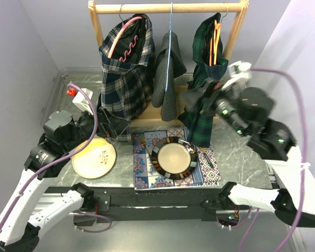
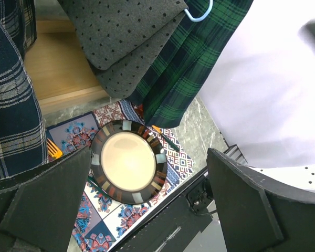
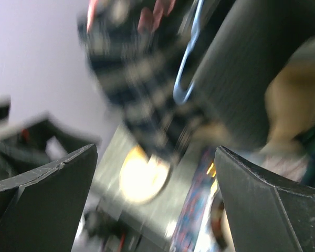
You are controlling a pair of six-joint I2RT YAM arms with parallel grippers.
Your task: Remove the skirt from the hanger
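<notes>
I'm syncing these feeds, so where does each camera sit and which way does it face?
Top external: above and behind, looking down on clothes rack and table; left arm and right arm show.
Left wrist: looks down at dark-rimmed plate and green skirt; left gripper open.
Right wrist: blurred, faces blue hanger; right gripper open.
Shared: all three show the blue hanger.

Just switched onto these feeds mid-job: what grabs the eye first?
A wooden rack at the back carries three hanging garments: a navy plaid skirt on the left, a grey dotted piece in the middle, a green tartan skirt on the right. The right tool, wide open, is up beside the green one. In front, a dark-rimmed plate sits on a patterned mat.
</notes>
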